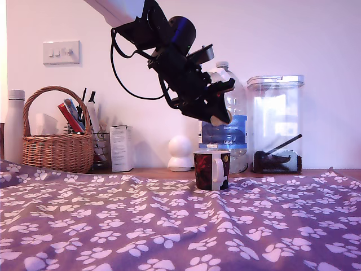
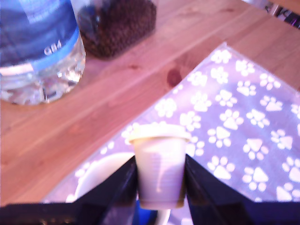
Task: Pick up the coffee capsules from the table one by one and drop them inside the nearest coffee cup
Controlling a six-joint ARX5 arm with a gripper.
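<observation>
The gripper is clamped on one coffee capsule, which is pinched between the two black fingers with its wider rim facing away from the wrist. In the exterior view the gripper is held in the air, tilted downward, and the capsule can be seen as a pale blob at its tip, above the coffee cup and clear of it. From the wrist, the white rim of the cup is seen just below the capsule, partly hidden by the fingers.

The cup is parked on the table, on the purple paw-print cloth, close to the wooden strip at the back, with its white handle turned toward the camera.

Behind the cup a big clear water bottle with a blue label is seen, and a clear lidded container with dark stuff and a scoop in it sits to the exterior view's right. A white snowman-shaped gadget is found just to the exterior view's left of the cup, then a small white box, and a wicker basket stuffed with odds and ends further left.
</observation>
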